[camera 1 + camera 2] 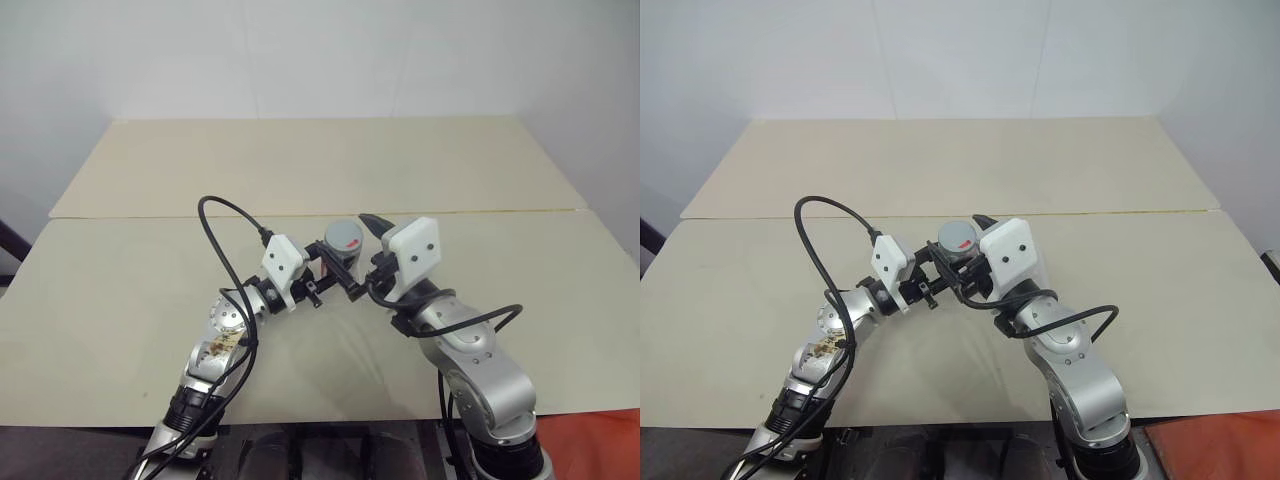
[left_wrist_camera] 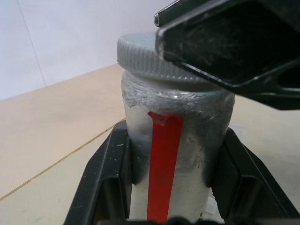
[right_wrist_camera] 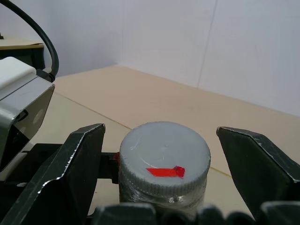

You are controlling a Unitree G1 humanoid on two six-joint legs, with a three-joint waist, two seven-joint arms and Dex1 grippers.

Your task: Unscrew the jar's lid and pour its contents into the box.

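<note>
OK, left hand is clamped on the jar, holding it upright above the worktop. The right hand is spread wide, fingers straddling the lid with gaps on both sides, not yet touching. Lid is still screwed on. My take: centre the fingers on the lid's ribbed rim, close squarely, then twist while the left grip stays firm so the jar doesn't spin.

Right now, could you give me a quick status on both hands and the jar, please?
Left hand shut on silver-grey jar with red stripe. Right hand open, astride grey ribbed lid, not gripping. Lid still on.
</note>
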